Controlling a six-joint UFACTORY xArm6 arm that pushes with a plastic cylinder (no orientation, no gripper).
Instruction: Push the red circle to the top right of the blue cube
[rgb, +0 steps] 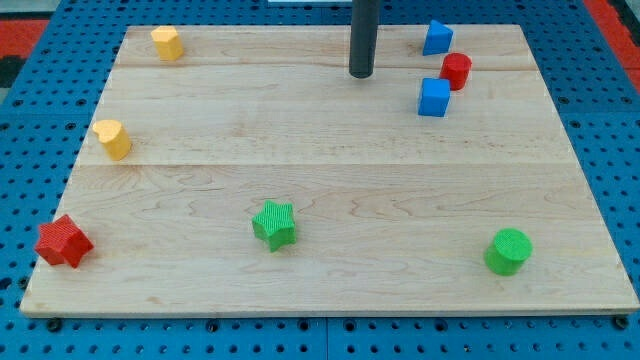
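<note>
The red circle (456, 70) stands near the view's top right, touching or almost touching the upper right corner of the blue cube (434, 98). A second blue block (437, 38), angular in shape, lies just above the red circle. My tip (361, 74) is at the view's top centre, to the left of these blocks and apart from them, about level with the red circle.
Wooden board (320, 170) on a blue pegboard. A yellow block (167, 43) at top left, a yellow heart (113, 138) at left, a red star (63, 242) at bottom left, a green star (274, 224) at bottom centre, a green cylinder (508, 250) at bottom right.
</note>
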